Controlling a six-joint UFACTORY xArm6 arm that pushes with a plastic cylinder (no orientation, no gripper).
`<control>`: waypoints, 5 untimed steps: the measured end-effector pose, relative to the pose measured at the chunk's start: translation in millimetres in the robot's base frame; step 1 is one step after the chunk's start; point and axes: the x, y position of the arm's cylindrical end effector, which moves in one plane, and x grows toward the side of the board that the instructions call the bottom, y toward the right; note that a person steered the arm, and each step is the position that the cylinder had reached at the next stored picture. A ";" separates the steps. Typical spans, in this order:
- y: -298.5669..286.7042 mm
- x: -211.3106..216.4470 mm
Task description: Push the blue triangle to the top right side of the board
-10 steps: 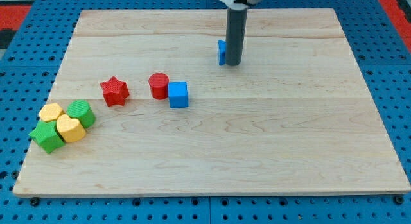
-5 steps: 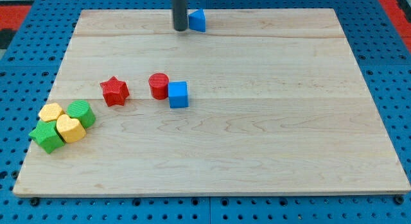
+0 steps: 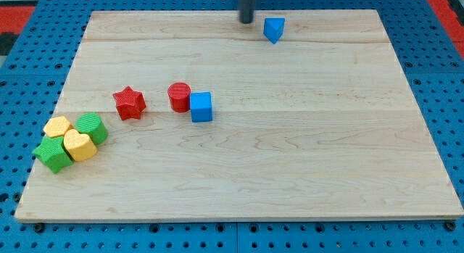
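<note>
The blue triangle [image 3: 273,29] lies near the board's top edge, right of centre. My tip [image 3: 247,21] is just to its left, a short gap apart, at the top edge of the board. The rod above it runs out of the view's top.
A red cylinder [image 3: 178,96] touches a blue cube [image 3: 201,106] left of centre, with a red star [image 3: 130,102] further left. At the view's left edge sit a yellow hexagon [image 3: 57,127], a green cylinder [image 3: 91,127], a yellow heart [image 3: 79,146] and a green star [image 3: 52,153]. The wooden board [image 3: 290,159] lies on a blue pegboard.
The blue triangle has moved up to the top edge and then right along it. My tip went up and left of the triangle, then followed it to the right.
</note>
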 end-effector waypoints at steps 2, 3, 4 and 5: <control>80.4 73.8; 117.6 60.2; 46.3 60.2; 13.8 54.7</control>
